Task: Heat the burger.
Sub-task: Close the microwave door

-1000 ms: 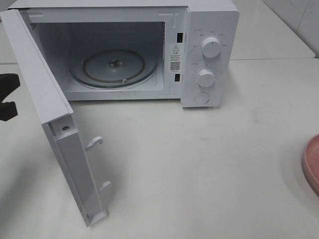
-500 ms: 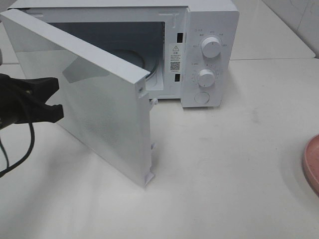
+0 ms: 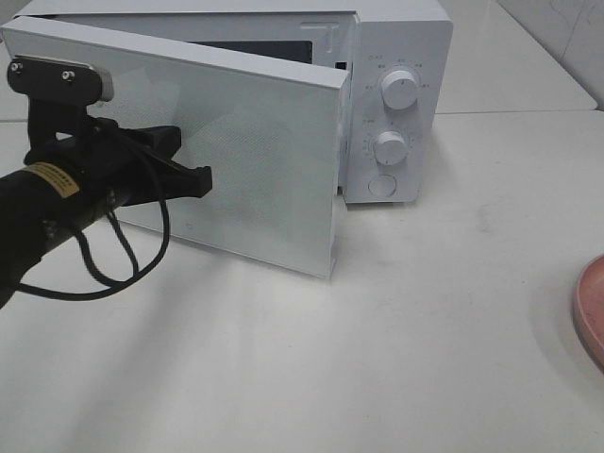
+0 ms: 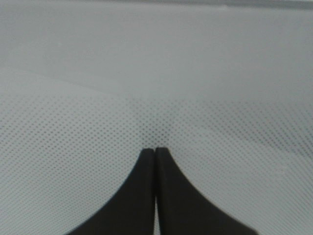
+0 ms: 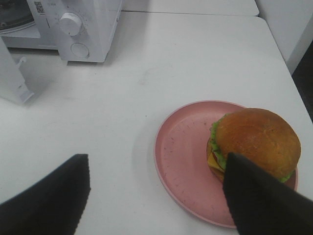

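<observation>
Burger (image 5: 257,142): on a pink plate (image 5: 181,147), off-centre toward one rim, out on the white table (image 3: 425,330) and well apart from the microwave (image 3: 396,57). Not inside the oven yet.

Likely light and soft. Glossy bun probably a bit slippery and easy to dent; stacked layers of lettuce, cheese and patty liable to slide apart or tip under a hard squeeze. Best taken low and gently across the sides of the bun, or, safer by judgement, moved by gripping the stiff plate rim on its bare side and carrying the lot level.

Right gripper (image 5: 156,160): spread wide, holding nothing, hovering above the plate's near edge, one finger overlapping the burger's lower edge in the wrist view; contact or clearance impossible to tell.

Left gripper (image 3: 193,179): pressed together, pinching nothing, tips at the mesh-patterned front of the microwave door (image 3: 255,160). Touching or just short: not settled by the close wrist view, though very near.

Door angled partway, neither wide nor latched. Seems at odds with a burger outside; needs to stand wide before loading.

Hidden or unclear: most of the oven cavity, screened by the door in the high view, only a dark strip showing above it. Burger out of the high view altogether, just a sliver of plate at the right edge. Part of the near rim of the plate cut off behind the right finger. Dial markings too small to read.
</observation>
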Tool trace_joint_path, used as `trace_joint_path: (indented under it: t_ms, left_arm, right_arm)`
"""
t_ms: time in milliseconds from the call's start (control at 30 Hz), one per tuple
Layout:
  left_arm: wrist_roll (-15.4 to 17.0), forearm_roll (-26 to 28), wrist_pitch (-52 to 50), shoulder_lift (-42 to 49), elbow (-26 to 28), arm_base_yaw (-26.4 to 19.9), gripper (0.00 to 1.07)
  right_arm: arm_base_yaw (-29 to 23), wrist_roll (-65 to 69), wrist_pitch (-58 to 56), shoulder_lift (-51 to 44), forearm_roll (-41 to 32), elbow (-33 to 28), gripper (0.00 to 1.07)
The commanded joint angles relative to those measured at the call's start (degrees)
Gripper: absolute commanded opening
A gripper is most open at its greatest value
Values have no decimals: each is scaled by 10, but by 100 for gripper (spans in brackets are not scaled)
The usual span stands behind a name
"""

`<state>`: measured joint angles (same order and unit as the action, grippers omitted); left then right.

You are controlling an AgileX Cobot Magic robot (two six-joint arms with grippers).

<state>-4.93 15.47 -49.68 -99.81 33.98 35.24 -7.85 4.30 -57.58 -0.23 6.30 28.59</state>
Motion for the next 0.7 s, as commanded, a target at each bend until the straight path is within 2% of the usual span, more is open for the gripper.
trace_joint_path:
  t_ms: [33, 133, 333, 367, 467, 500, 533, 633, 700]
  left_arm:
    - [-19, 50, -6, -29, 44, 21, 0]
    - [-19, 58, -6, -37, 54, 24, 0]
    - [-23, 84, 6, -81, 123, 32, 0]
    - [-37, 97, 18, -89, 139, 32, 0]
    - [-48, 105, 24, -93, 149, 32, 0]
    - [-63, 123, 25, -101, 165, 32, 0]
    - [-66, 138, 25, -109, 184, 32, 0]
    - [-68, 142, 28, -113, 191, 32, 0]
    - [-75, 153, 33, -129, 224, 32, 0]
  right_arm:
    - [5, -7, 3, -15, 0, -2, 74]
    - [5, -7, 3, -15, 0, -2, 74]
    - [5, -7, 3, -15, 0, -2, 74]
    - [5, -7, 3, -15, 0, -2, 74]
    - [5, -7, 3, -15, 0, -2, 74]
    - [5, -7, 3, -15, 0, -2, 74]
    - [5, -7, 3, -15, 0, -2, 74]
    - [5, -7, 3, -15, 0, -2, 74]
    - [5, -7, 3, -15, 0, -2, 74]
